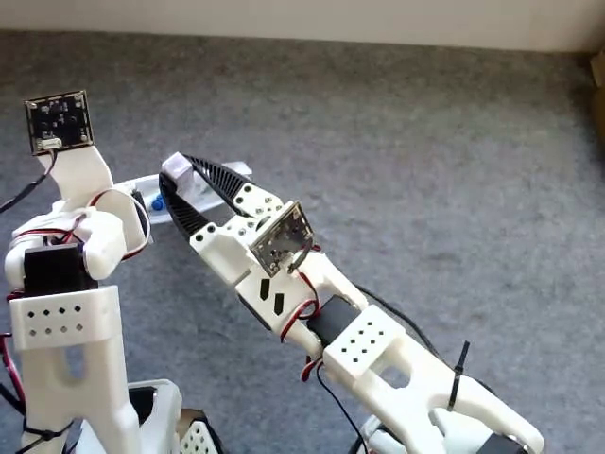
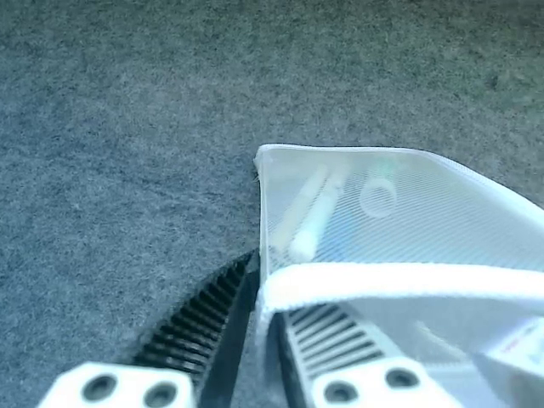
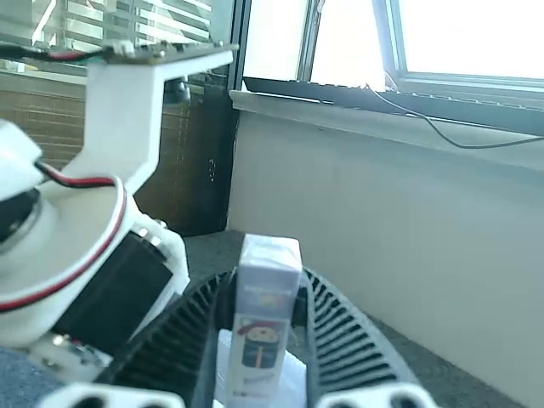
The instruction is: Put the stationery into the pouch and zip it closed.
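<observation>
A white mesh pouch (image 2: 408,212) is held up above the grey carpet, with white pens (image 2: 310,217) and a small clear roll (image 2: 378,195) showing through the mesh. My left gripper (image 2: 272,340) is shut on the pouch's open rim at one corner. In the high view the pouch (image 1: 163,216) is mostly hidden under both arms. My right gripper (image 1: 176,174) hovers just above it, shut on a small white box (image 3: 259,340) with a printed picture, held upright between the black fingers (image 3: 340,340). The box (image 1: 176,166) sits at the fingertips beside the left arm (image 1: 85,236).
Open grey carpet (image 1: 425,142) stretches to the right and toward the far wall. The left arm's white body (image 3: 93,255) stands close beside my right gripper. A pale wall and a window sill (image 3: 382,102) rise behind.
</observation>
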Robot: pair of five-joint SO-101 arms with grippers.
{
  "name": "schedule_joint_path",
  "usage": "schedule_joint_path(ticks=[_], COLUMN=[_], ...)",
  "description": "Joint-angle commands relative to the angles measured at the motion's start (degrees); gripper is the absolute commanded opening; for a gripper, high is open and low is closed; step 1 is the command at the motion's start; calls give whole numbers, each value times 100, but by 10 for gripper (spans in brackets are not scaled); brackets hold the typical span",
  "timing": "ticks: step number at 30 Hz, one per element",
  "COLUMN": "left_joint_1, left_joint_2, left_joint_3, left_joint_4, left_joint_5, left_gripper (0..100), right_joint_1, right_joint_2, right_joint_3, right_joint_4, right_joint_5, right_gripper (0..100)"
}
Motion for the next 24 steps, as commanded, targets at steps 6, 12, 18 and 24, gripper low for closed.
schedule_joint_path(ticks=[6,12,18,24], left_joint_1=[163,145,136,136], left_joint_2=[13,13,13,13], left_joint_3=[-127,-127,-127,-119], left_joint_4=[-88,-88,-79,-88], left_joint_5=[35,26,26,26], left_gripper=[7,7,7,7], right_joint_1=[48,40,31,-75], right_joint_2=[-40,-40,-391,-1393], right_joint_3=[-48,-48,-22,-31], right_joint_4=[277,295,338,1411], right_joint_5=[114,114,114,97], right_gripper=[143,143,142,142])
